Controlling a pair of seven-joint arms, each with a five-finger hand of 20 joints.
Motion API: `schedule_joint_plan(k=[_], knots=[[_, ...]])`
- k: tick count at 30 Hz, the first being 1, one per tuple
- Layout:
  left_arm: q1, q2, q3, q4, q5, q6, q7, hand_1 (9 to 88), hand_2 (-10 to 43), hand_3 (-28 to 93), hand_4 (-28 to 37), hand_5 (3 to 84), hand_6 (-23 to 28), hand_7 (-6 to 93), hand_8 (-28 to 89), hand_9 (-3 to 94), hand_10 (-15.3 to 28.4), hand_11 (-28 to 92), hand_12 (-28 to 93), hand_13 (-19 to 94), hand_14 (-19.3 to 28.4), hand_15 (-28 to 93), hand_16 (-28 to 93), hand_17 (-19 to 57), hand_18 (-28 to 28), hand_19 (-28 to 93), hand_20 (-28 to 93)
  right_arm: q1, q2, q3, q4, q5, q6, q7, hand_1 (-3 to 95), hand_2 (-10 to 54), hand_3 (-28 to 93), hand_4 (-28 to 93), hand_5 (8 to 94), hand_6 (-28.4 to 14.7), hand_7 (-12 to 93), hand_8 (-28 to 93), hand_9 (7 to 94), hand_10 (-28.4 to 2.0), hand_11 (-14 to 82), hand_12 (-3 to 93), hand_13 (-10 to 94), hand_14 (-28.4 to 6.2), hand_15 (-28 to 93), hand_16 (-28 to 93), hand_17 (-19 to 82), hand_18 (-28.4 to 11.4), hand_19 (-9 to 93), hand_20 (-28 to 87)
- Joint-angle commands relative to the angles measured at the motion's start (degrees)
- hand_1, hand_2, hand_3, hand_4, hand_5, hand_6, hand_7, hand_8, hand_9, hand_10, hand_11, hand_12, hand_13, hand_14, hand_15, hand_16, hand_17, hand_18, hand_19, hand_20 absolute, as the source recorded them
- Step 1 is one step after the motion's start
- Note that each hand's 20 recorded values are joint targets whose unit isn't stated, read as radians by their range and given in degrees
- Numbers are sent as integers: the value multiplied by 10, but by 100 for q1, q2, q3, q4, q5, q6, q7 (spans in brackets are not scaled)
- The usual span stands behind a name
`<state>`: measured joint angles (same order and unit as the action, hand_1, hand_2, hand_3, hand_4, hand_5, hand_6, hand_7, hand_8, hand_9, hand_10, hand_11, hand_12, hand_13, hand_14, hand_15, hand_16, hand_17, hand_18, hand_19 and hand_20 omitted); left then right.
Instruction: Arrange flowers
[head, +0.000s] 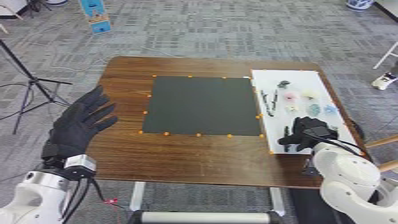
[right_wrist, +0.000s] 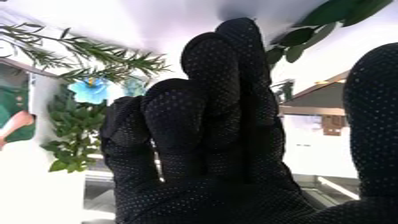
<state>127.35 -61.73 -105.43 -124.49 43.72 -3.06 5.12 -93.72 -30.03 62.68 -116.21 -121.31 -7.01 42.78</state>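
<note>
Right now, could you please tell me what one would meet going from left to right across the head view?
Left hand, dark square mat, dark twigs, pink flower, cream flower, blue flower.

Flowers (head: 308, 94) lie right of the mat (head: 200, 106).

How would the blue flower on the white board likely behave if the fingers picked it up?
The blue flower has spread, thin-looking petals, so it would probably be light and might fold under a firm pinch. Given its broad, open shape, it would more likely slide on the white board than roll.
</note>
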Motion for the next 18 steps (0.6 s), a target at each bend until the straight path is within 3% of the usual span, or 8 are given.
schedule_joint_plan(k=[1, 11, 18], knots=[[48, -19, -31, -34, -14, -31, -27, 256, -95, 665, -283, 258, 18, 169, -93, 230, 100, 170, 165, 209, 127, 214, 31, -80, 216, 448, 123, -118, 33, -2, -117, -60, -498, 61, 278, -95, 672, -283, 716, -6, 416, -104, 754, -117, 461, 338, 653, -116, 748, 328, 359, -209, 931, 441], [25, 13, -15, -19, -30, -43, -58, 255, -95, 664, -283, 259, 18, 170, -94, 232, 102, 170, 164, 210, 127, 217, 31, -80, 216, 447, 123, 253, -92, -818, 73, -95, -880, -71, 340, -95, 606, -283, 699, -7, 469, -109, 741, -118, 479, 348, 645, -117, 755, 340, 350, -211, 925, 454], [2, 29, 5, 4, -45, -68, -106, 253, -95, 667, -283, 259, 18, 168, -93, 232, 101, 170, 164, 210, 127, 216, 31, -81, 216, 447, 122, 548, -162, -1402, 235, -170, -1126, -195, 410, -95, 574, -283, 704, 7, 560, -125, 752, -115, 555, 373, 664, -116, 803, 372, 363, -217, 932, 527]])
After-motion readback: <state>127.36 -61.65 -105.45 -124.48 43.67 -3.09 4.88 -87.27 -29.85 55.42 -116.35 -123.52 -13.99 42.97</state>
